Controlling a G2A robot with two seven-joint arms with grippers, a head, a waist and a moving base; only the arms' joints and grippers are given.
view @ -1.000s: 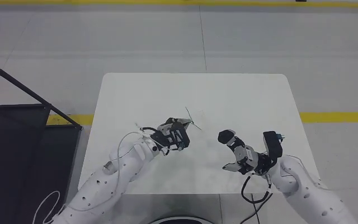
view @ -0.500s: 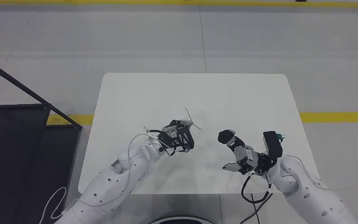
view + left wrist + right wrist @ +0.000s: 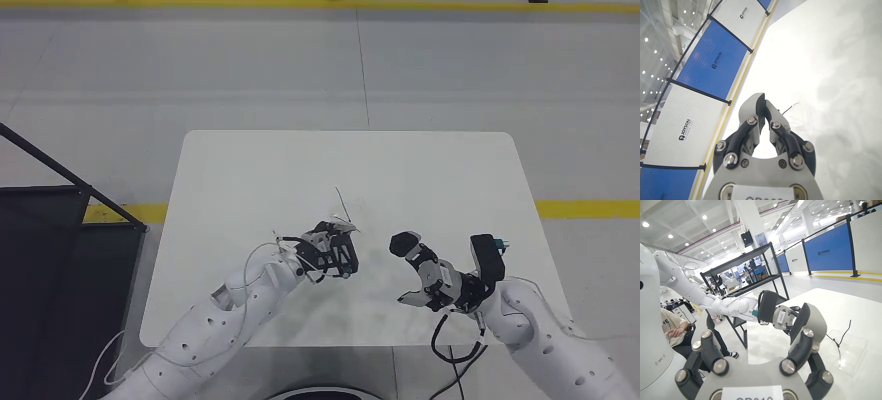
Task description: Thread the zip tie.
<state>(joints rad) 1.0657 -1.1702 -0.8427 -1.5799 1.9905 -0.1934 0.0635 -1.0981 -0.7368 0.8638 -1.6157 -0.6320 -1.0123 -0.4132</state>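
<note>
- Left gripper (image 3: 763, 98) is clenching the thin black plastic zip tie (image 3: 789, 108). Its two fingers are pressing together at the tips, and the strap's free end is sticking out from behind one finger.
- Right gripper (image 3: 757, 311) is standing released, with its jaws spread wide and nothing between them.
- The top view is placing the left gripper (image 3: 340, 240) near the middle of the white rectangular table (image 3: 450, 165). The zip tie (image 3: 342, 205) is pointing away from the robot there, and the right gripper (image 3: 407, 270) is hovering near, apart from the strap.
- The right wrist view is showing the zip tie (image 3: 845, 330) bending upward past its small head. A clear flat sheet (image 3: 853, 351) is lying below it on the table (image 3: 838, 298); whether strap and sheet are touching cannot be told.
- The left wrist view is showing the plain white table (image 3: 810, 56) surface beyond the fingers.
- Grey floor (image 3: 300, 70) with a yellow line (image 3: 590, 209) is surrounding the table.
- Blue and white fence panels (image 3: 829, 255) on black posts and a black metal shelf rack (image 3: 753, 252) are standing in the room behind.
</note>
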